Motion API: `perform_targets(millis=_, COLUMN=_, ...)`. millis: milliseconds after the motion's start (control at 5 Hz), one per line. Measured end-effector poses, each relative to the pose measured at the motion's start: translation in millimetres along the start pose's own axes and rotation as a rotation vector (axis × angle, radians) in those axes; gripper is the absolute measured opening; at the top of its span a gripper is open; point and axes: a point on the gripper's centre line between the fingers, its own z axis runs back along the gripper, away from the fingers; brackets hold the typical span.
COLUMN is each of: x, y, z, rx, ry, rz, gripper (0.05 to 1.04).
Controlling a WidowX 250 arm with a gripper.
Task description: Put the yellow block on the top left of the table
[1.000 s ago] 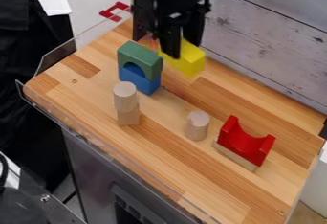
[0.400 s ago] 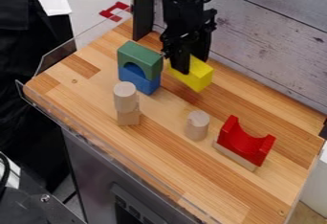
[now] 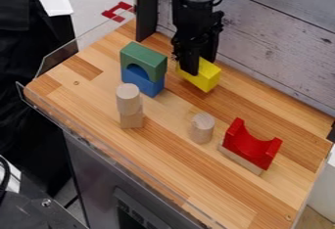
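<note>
Weathered grey planks [image 3: 281, 37] line the back, and here's the wooden table [image 3: 177, 164], running at a slant across the view with a see-through guard [image 3: 59, 57] along its left side. Up top, the black arm [image 3: 196, 17] hangs down over the rear section, just to the right of a dark upright post [image 3: 146, 8].

And the claw [image 3: 199, 65] has its catch! It's closed around the yellow block [image 3: 208, 79], one finger against the near side. That block sits toward the back edge, upper middle of the view, right of the green-and-blue pair and apart from it; whether its underside touches the wood, I can't tell.

Over to the stacks: a green arch [image 3: 145, 58] rides on a blue block [image 3: 142, 82], upright and steady. In front of them, a pale cylinder [image 3: 128, 96] stands on a pale block [image 3: 131, 120]. Another short cylinder [image 3: 202, 128] stands alone near mid-table, and to its right a red piece [image 3: 250, 145], hollow side up, rests on a pale base [image 3: 241, 159].

Out beyond the far left corner, there's a red bracket-like shape [image 3: 108, 13] too.
</note>
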Motion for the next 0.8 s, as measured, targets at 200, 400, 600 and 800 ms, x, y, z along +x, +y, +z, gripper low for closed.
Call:
perform_targets(millis=200, x=-1.5, y=-4.7, z=-6.7, rx=0.006, ry=0.005, rz=0.003, gripper=0.531)
perform_targets(millis=400, x=-6.1, y=-8.4, z=-10.0, rx=-0.011, ry=0.020, rz=0.018, gripper=0.583)
perform_targets(millis=600, x=-7.8, y=-7.2, z=-14.3, rx=0.017, ry=0.028, rz=0.041, gripper=0.727)
perform_targets(millis=800, x=-8.4, y=-4.2, z=-12.5, rx=0.017, ry=0.028, rz=0.060, gripper=0.969)
